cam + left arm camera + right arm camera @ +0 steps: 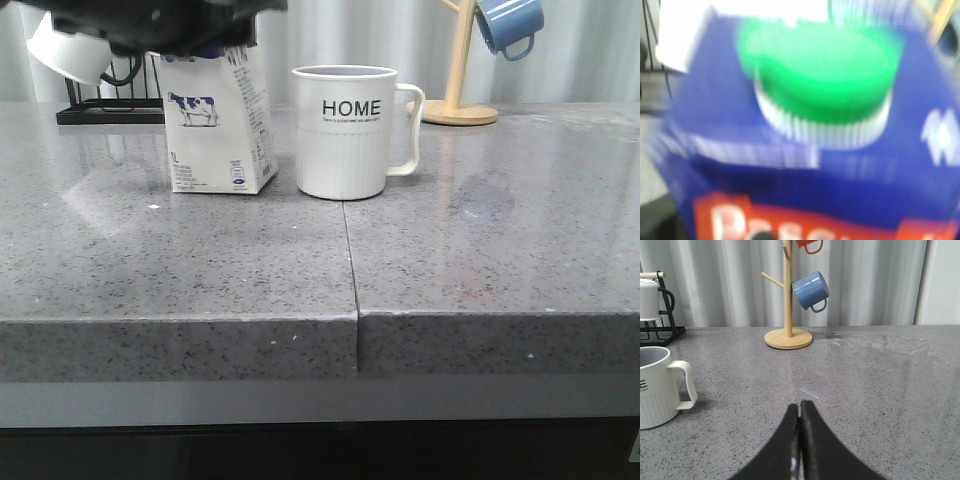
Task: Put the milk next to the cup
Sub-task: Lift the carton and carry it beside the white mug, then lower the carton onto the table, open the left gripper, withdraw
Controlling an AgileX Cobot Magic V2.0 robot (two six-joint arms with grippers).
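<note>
The milk [215,125] stands upright on the grey counter, just left of the cup [345,130], with a narrow gap between them. The cup is a white ribbed mug lettered "HOME", its handle pointing right. My left gripper [200,40] is a dark mass covering the carton's top, and its fingers do not show. In the left wrist view the blurred blue top of the milk [805,175] and its green cap [820,70] fill the frame. My right gripper [800,407] is shut and empty, well above bare counter to the right of the cup [655,390].
A wooden mug tree [460,70] with a blue mug [510,25] stands at the back right. A black rack [105,110] holding a white mug [65,50] sits at the back left. A seam [350,260] runs through the counter toward its front edge.
</note>
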